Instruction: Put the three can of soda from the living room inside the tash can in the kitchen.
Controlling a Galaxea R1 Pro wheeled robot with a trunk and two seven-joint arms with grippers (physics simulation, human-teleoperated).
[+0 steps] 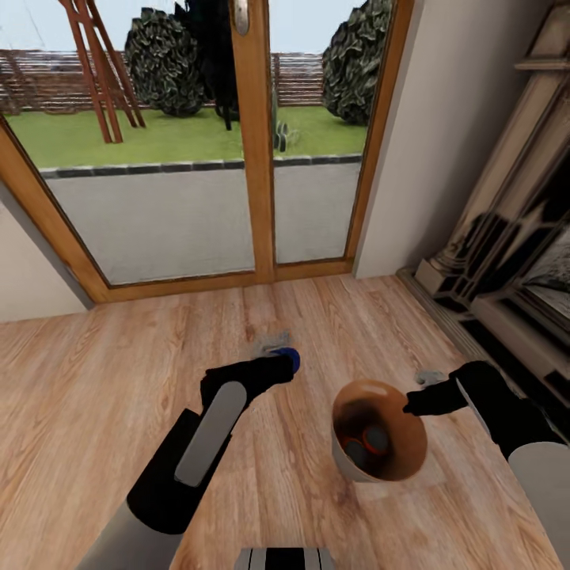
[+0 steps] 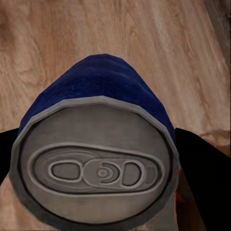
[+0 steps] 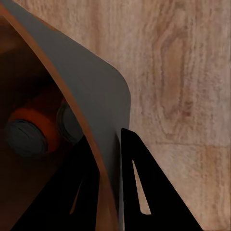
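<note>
Blue can (image 2: pixel 98 144) sits clenched in the left tool (image 1: pixel 279 366), held over the plank floor (image 1: pixel 119 364) to the left of the bin (image 1: pixel 380 431), well short of its mouth. The right tool (image 1: pixel 413 408) pinches the bin's rim, one finger inside and one outside, so the bin hangs tilted from that thin grip. That hold looks the likeliest to fail: a swing or a bump from the left arm could slip the rim free and spill things. Inside lie two cans (image 1: pixel 366 443), one of them orange.
</note>
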